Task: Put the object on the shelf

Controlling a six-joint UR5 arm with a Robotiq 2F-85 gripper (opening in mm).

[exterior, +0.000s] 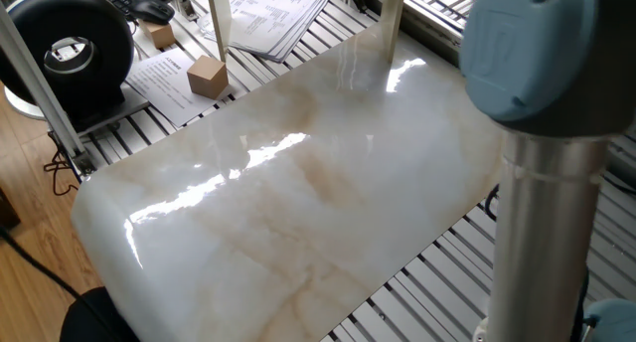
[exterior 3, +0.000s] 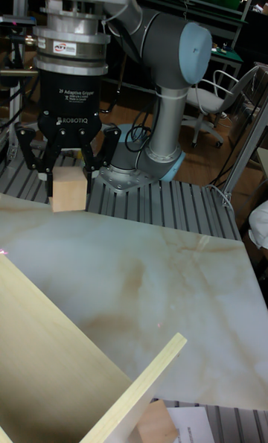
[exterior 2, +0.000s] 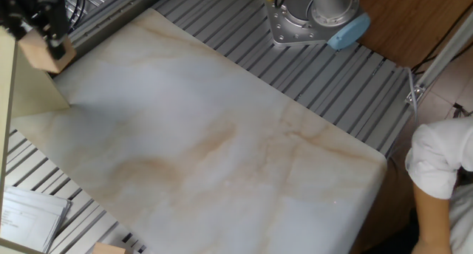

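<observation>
marble table (exterior 3: 149,279), one hand (exterior 3: 68,177) gripping one cube (exterior 3: 69,190)

The object (exterior 3: 69,189), a small light-brown wooden cube with plain faces, is hanging upright between the black fingers of the end effector (exterior 3: 68,176), which are pressing on its two sides. Its lower half is sticking out below the fingertips, above the pale marbled tabletop (exterior 3: 149,279).

Shelf (exterior 3: 52,354) cut off by frame edges

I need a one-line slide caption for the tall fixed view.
Tool holding the wooden cube above the marble table.
</observation>
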